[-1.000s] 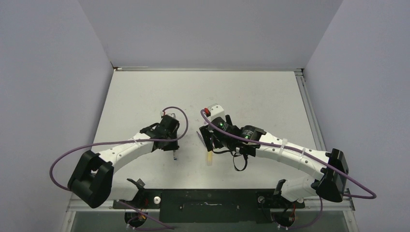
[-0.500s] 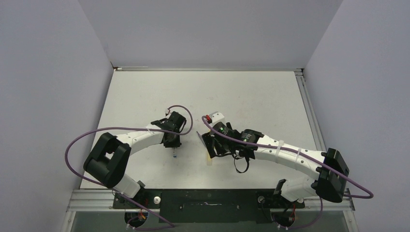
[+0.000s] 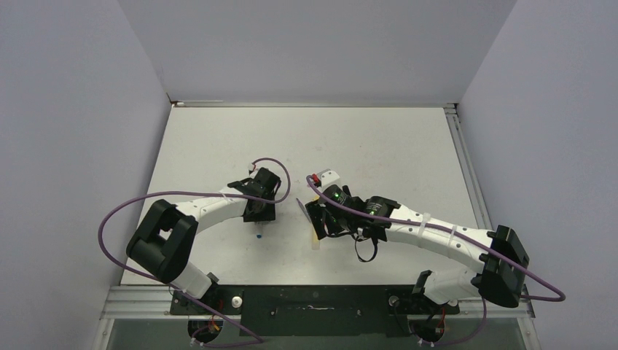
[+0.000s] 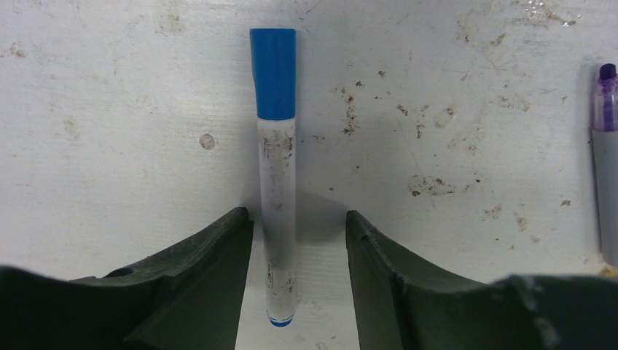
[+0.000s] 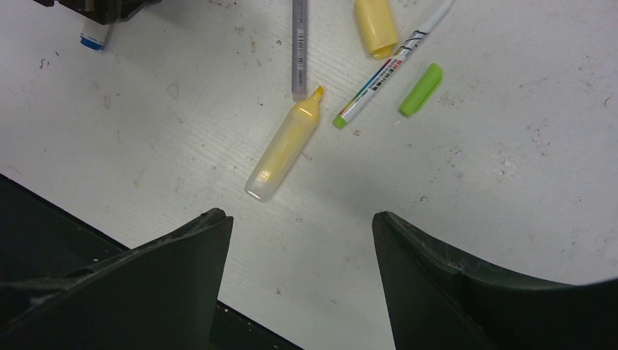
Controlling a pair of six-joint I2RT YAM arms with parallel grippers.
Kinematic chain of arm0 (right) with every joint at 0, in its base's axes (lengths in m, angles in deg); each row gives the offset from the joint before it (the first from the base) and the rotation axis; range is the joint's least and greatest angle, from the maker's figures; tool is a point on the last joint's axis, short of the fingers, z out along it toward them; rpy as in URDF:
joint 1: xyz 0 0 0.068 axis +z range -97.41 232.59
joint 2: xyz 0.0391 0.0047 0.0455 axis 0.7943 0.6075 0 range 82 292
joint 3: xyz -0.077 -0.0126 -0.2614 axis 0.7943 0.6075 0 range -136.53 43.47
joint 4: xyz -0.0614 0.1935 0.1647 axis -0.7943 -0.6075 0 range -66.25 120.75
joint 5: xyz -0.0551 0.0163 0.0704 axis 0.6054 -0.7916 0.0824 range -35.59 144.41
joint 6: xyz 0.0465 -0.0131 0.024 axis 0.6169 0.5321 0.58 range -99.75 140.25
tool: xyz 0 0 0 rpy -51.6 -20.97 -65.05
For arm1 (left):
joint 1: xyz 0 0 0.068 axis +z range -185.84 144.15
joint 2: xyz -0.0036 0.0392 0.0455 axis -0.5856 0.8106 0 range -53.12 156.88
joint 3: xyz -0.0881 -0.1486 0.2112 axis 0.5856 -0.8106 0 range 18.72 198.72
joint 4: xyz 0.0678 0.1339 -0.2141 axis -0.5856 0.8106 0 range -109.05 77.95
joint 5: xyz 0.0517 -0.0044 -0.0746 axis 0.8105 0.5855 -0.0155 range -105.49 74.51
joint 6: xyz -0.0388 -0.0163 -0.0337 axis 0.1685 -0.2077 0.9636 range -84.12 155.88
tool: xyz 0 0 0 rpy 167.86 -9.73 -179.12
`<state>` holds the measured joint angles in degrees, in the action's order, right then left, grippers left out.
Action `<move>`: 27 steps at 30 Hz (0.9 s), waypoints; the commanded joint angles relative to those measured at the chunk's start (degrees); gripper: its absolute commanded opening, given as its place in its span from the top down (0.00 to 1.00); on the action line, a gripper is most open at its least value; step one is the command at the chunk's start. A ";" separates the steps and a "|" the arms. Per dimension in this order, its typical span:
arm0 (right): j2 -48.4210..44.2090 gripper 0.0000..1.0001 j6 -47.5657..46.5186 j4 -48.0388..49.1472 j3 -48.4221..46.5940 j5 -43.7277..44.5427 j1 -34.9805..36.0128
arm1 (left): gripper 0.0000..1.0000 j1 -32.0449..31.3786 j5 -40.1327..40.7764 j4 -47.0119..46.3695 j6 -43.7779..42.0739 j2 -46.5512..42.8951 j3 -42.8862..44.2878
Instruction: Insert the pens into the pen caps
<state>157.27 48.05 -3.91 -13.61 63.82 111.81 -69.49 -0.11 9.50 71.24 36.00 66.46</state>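
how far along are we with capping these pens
One done: the white pen wears its blue cap, lying between the open left fingers. Nothing is held. To do: yellow marker and yellow cap, green-tipped pen and green cap, and the purple pen, whose cap I cannot see.

From my end I see a white table [image 3: 379, 146], its top speckled with brown stains in both wrist views. Plain grey walls [image 3: 306, 44] stand on three sides, and a metal rail [image 3: 460, 157] runs along its right edge.
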 commanded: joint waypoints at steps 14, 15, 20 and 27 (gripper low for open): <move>-0.76 0.27 -0.21 0.56 -4.05 0.63 -0.52 | 0.36 0.11 0.88 4.78 -1.93 -3.27 4.95; -0.33 0.27 -0.45 0.37 -4.59 0.71 -0.51 | 0.35 0.16 0.88 5.01 -2.07 -3.69 5.31; 0.71 0.28 -0.61 1.46 -5.82 0.28 -0.99 | 0.29 0.18 0.84 6.85 -2.85 -6.21 7.08; 4.50 0.37 -1.28 3.38 -7.89 -1.18 -2.11 | 0.24 0.33 0.36 9.70 -4.79 -11.21 10.20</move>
<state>159.65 47.72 -3.21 -18.53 63.67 110.70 -69.49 -0.09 16.96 68.26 29.05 72.67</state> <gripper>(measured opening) 0.647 0.748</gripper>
